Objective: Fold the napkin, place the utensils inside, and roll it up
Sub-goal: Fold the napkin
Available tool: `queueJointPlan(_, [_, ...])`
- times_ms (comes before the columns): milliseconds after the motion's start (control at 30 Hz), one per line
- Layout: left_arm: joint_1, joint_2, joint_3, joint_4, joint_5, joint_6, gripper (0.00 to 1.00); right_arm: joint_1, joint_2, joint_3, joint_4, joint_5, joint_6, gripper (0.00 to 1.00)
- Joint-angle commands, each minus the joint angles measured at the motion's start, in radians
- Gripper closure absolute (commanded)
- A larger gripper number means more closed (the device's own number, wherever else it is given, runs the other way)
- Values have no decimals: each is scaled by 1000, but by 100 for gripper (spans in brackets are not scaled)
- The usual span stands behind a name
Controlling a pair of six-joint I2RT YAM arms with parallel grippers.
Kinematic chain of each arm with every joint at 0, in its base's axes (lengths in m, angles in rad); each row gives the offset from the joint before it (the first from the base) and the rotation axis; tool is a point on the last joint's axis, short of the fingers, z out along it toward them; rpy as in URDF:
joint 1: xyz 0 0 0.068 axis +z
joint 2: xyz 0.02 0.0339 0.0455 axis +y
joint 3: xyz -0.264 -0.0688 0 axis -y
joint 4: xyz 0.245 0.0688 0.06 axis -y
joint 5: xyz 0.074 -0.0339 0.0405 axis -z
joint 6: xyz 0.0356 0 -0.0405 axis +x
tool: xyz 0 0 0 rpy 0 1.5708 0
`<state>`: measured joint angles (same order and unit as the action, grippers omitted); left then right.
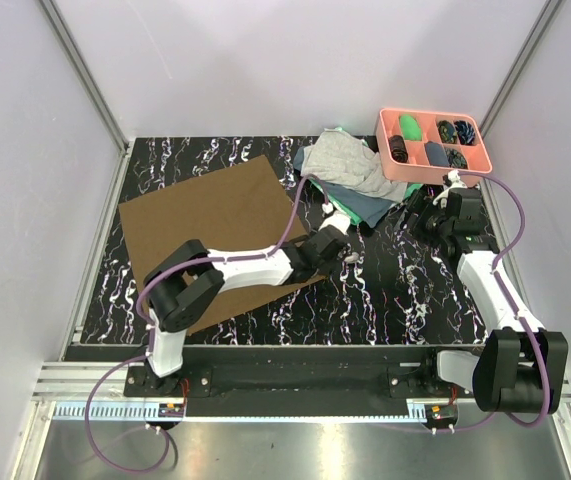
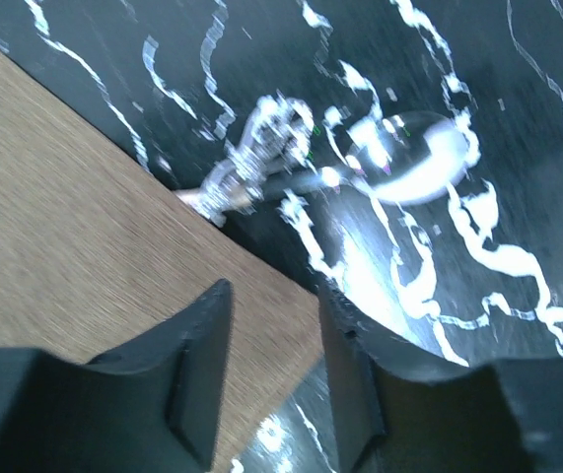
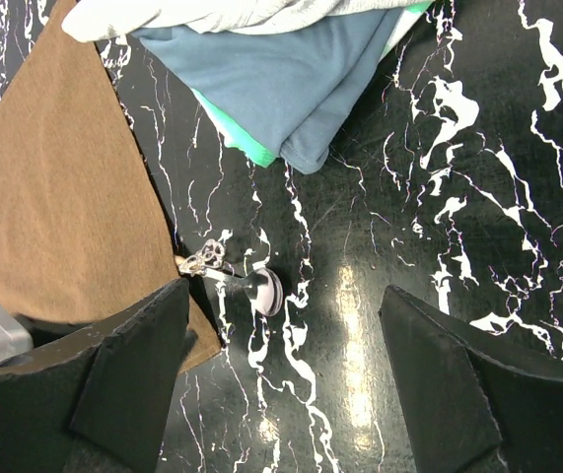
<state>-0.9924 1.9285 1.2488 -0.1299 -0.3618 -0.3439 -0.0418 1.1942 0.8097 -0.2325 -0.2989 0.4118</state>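
The brown napkin lies spread flat on the left of the table. It also shows in the left wrist view and the right wrist view. A small silver spoon with an ornate handle lies on the black table just off the napkin's right edge, and shows in the right wrist view. My left gripper is open and empty over the napkin's edge, just short of the spoon. My right gripper is open wide and empty above the table. The fork and the orange-handled piece are out of view.
A pile of grey, blue and green cloths lies at the back centre, near the napkin's far right corner; its blue cloth shows in the right wrist view. A pink compartment tray stands at the back right. White walls enclose the table.
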Motion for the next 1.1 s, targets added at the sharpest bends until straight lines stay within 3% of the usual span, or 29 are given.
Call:
queueJointPlan(0, [-44, 13, 26, -36, 21, -49, 59, -4, -8, -1, 2, 6, -13, 13])
queueJointPlan(700, [-68, 89, 23, -59, 20, -118, 63, -4, -16, -4, 2, -16, -4, 12])
queueJointPlan(900, [-65, 90, 12, -68, 1, -145, 74, -4, -16, -3, 4, -28, -16, 12])
queueJointPlan(1067, [-35, 104, 6, -76, 33, -170, 95, -4, -22, -3, 2, -36, -19, 12])
